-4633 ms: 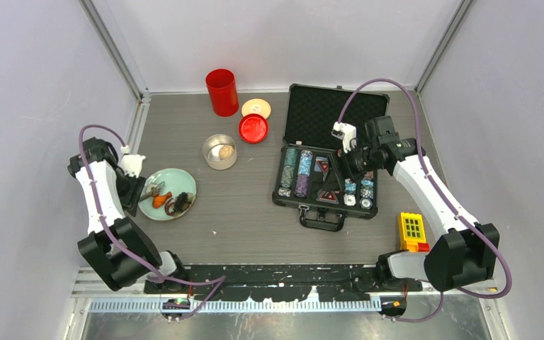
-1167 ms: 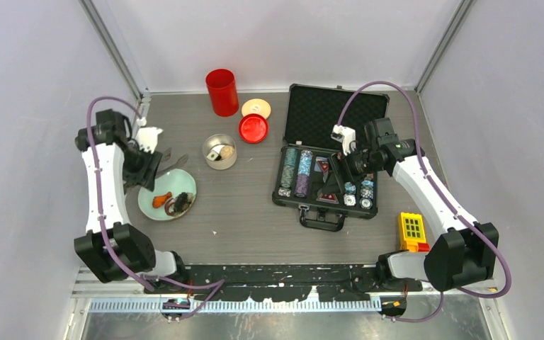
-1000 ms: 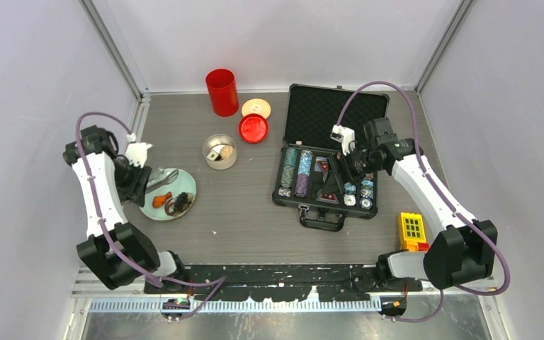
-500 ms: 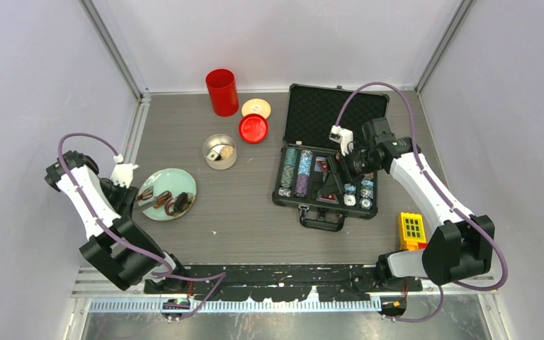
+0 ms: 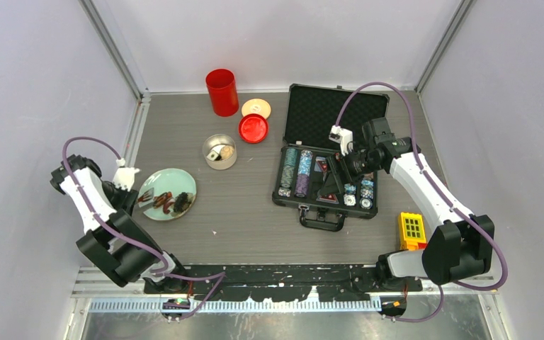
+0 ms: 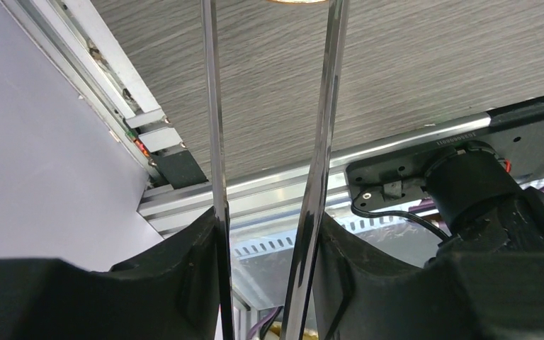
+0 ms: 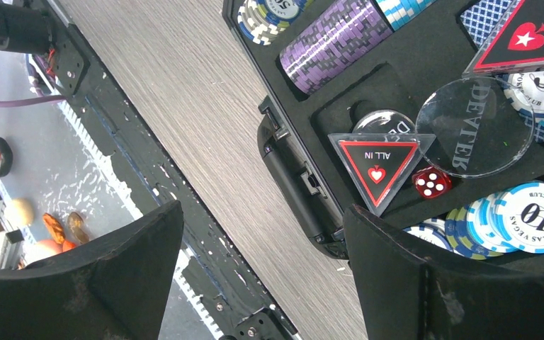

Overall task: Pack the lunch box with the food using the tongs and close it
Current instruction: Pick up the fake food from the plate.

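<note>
**While the left hand (image 5: 130, 192) clamps the tongs (image 5: 149, 196), the right hand (image 5: 341, 170) hangs open**

As the left wrist view shows, the two thin silver arms of the tongs run between the left hand's black fingers (image 6: 184, 283) and press against both. The hand is clamped on them, and the arms stand in a narrow V. From above, the tongs reach from that hand over the left part of a pale green plate (image 5: 178, 183), with their tips at the orange piece (image 5: 159, 200). Whether they pinch it cannot be told. Dark brown bits (image 5: 180, 205) lie just beside it on the same plate.

The lunch box (image 5: 219, 165) — a round steel tin — stands open on the grey tabletop (image 5: 241, 212), back and to the right of the plate and apart from it. A beige lump (image 5: 225, 150) and another small morsel lie inside. Its cream-tan lid (image 5: 256, 108) lies farther back, just beside a red lid (image 5: 253, 129) and near a red canister (image 5: 221, 92).

The right hand hovers over the open black poker-chip case (image 5: 336, 106), its fingers (image 7: 113, 283) wide apart with nothing between them. Chips and a red die (image 7: 431, 182) lie below it. A yellow toy block (image 5: 412, 230) sits near the right arm's base.
</note>
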Tool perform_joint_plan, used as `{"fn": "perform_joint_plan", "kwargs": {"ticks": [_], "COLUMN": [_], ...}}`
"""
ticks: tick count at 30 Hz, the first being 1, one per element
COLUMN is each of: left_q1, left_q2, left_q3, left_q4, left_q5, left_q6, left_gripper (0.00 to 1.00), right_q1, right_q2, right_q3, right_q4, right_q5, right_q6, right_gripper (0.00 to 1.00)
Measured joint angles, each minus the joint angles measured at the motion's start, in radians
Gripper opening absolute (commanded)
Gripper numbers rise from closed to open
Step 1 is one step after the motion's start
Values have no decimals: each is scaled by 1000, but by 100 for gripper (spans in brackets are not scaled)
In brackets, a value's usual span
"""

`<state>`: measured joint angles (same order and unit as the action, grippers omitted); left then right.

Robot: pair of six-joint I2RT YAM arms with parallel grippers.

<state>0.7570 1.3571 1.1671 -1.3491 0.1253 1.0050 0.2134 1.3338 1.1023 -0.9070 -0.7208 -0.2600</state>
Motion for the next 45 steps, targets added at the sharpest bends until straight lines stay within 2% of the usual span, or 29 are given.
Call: {"fn": "perform_joint_plan", "kwargs": {"ticks": [14, 28, 34, 39, 45], "left_q1": [-5, -35, -50, -96, -251], "left_q2": [33, 63, 63, 63, 64], "left_q3": [-10, 51, 105, 158, 272], "left_q4": [70, 59, 20, -7, -12], "left_q5": [-10, 35, 74, 106, 133], "left_q6": [-34, -82, -93, -118, -225], "left_gripper": [41, 24, 21, 20, 20], "right_q1": [0, 0, 0, 0, 0], "right_q2": [2, 2, 2, 2, 2], "right_q3": [0, 4, 5, 5, 18], "right_q4": [0, -6, -6, -6, -24], "right_q5": [-6, -6, -6, -6, -6], "right_q6": [0, 0, 0, 0, -2], "right_gripper": [88, 88, 88, 88, 88]}}
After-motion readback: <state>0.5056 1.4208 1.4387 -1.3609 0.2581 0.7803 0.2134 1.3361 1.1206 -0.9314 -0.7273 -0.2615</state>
